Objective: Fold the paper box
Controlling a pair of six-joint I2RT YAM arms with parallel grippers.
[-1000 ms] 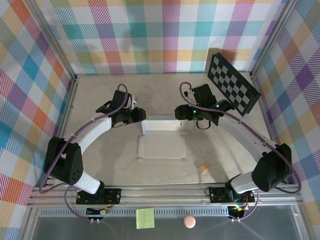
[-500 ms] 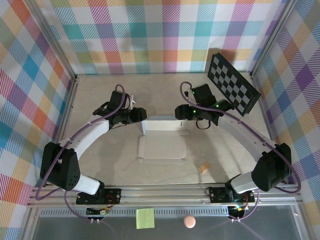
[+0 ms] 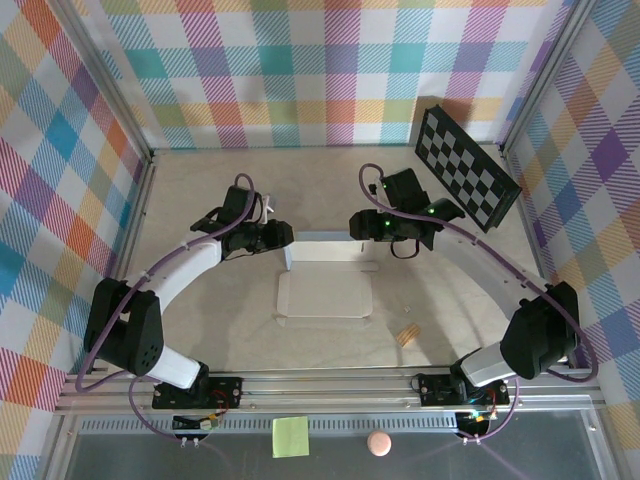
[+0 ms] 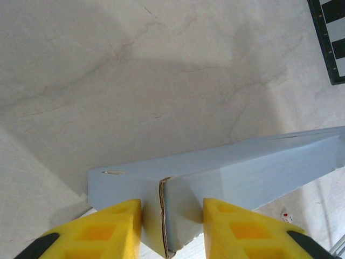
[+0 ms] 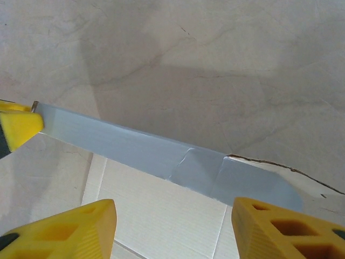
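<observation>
At near rail: yellow-green sticky note [image 3: 291,436] and small pink ball [image 3: 378,443], both apart from the work.

Further in, on the table [image 3: 230,330]: small tan piece [image 3: 406,336], clear of the paper box [image 3: 323,294].

Box at mid-table, between the two arms. Base panel flat. Near and side flaps not yet raised. Far long wall upright along the rear crease.

At that wall's left end: left gripper [image 4: 172,213], part open around the folded corner, one yellow finger beside each face.

Towards the right end: right gripper [image 5: 172,216], jaws wide apart, poised over the wall, touching nothing as far as seen.

Beyond, near the far right corner: checkerboard panel [image 3: 465,167], leaning, well apart from the box.

Judged progress: early.
- Done: one long wall creased up, left corner tab turned in.
- Left: right end not seen secured; short walls, near wall and closing flaps outstanding.
- Risk: thin card, likely to spring back when released.
</observation>
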